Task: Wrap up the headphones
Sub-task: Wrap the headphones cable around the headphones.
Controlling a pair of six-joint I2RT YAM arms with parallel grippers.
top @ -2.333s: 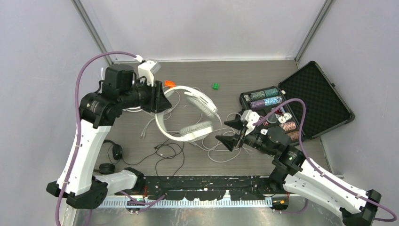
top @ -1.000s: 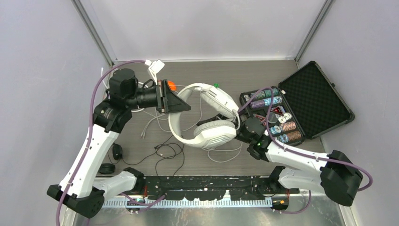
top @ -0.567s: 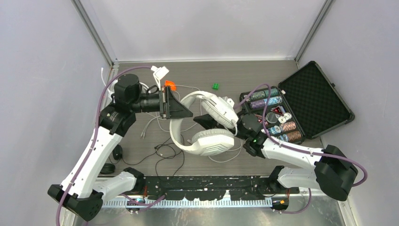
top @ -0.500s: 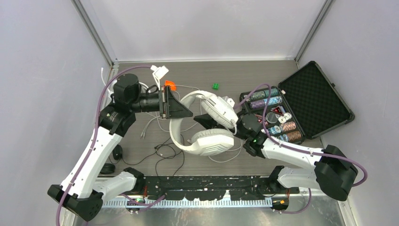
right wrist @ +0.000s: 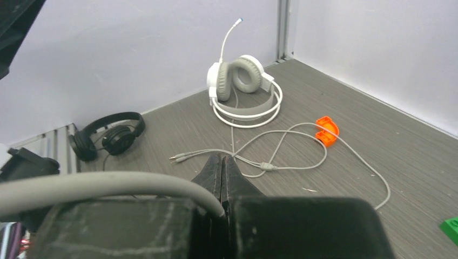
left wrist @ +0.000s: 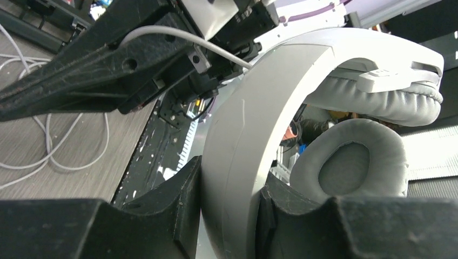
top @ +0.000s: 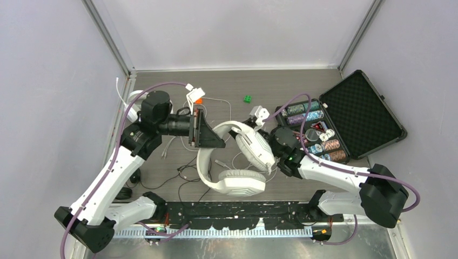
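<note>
A white pair of headphones [top: 233, 181] hangs above the table's middle. My left gripper [top: 208, 139] is shut on its headband [left wrist: 237, 162], which fills the gap between the two pads. My right gripper [right wrist: 222, 162] is shut on the thin white cord [right wrist: 108, 183] of this pair. In the top view the headphones partly hide its fingers. A second white pair [right wrist: 243, 86] lies at the far left of the table with its cord [right wrist: 281, 156] trailing across the wood. A small black pair [top: 131, 175] lies near the left arm's base.
An open black case [top: 363, 110] with chips [top: 313, 129] stands at the right. A green piece [top: 247, 99] and an orange piece [top: 199, 100] lie at the back. Loose cords [top: 189, 175] sprawl in front of the arm bases.
The left gripper has carried the white headphones to the right and nearer. The pair has swung so that one cup hangs low toward the near edge. The right wrist has turned behind the other cup.
</note>
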